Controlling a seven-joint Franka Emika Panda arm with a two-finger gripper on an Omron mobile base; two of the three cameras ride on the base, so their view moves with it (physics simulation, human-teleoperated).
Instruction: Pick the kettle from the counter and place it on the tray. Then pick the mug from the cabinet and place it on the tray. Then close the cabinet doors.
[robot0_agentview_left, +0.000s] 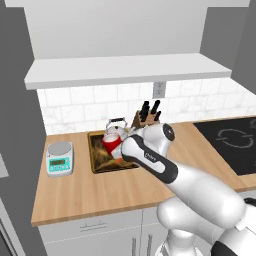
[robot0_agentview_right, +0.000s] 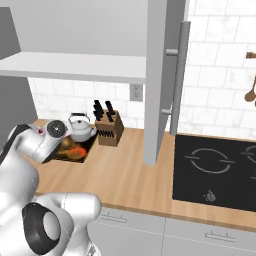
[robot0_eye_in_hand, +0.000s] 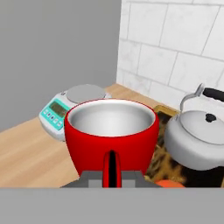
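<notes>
Hand (robot0_eye_in_hand: 112, 175) is pinched on the red mug (robot0_eye_in_hand: 111, 135) by its handle, mug upright, held over the near part of the tray (robot0_agentview_left: 95, 162). Kettle (robot0_agentview_left: 116, 129) already sits on the tray's far end, just beside the mug, spout sideways. Tray lies on the tabletop (robot0_agentview_left: 125, 187) w/ the scale (robot0_agentview_left: 60, 157) to its left & knife block (robot0_agentview_right: 109, 130) to the right. Cabinet door (robot0_agentview_right: 162, 80) hangs open above the tabletop; stovetop (robot0_agentview_right: 217, 170) far right.

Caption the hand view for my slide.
Tool shut on the red mug's handle, beside the silver kettle on the tray.
</notes>
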